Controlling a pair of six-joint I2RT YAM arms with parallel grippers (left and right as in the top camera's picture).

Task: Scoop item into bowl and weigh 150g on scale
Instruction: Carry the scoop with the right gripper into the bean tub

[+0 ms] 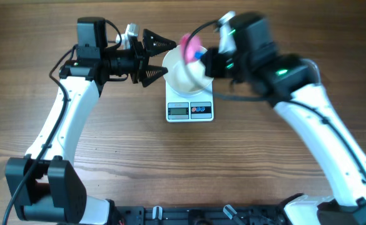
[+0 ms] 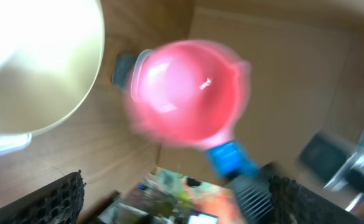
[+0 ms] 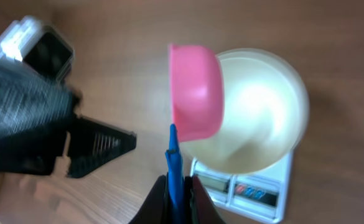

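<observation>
Closest to the lens, in the right wrist view, the right gripper (image 3: 178, 186) is pinched tight on the thin blue handle (image 3: 173, 155) of the pink scoop (image 3: 196, 90).

Off to the left, the left gripper (image 1: 169, 58) hangs with its jaws spread as wide as they go and nothing in them. Its lower finger is well above the bowl's rim, not touching it.

Next comes the white bowl (image 1: 181, 78), sitting on the scale (image 1: 190, 110). Over the bowl's far rim is the scoop, and the left wrist view shows its cup bare. I see no beans anywhere, not in the scoop or the bowl.

My worry is a knock. The right arm looks blurred, and though the scoop is well above the rim now, a clip on the way down could shove the bowl across the scale or tip it. The left finger could nudge it too if it came down, and spoil the reading, which I can't make out
</observation>
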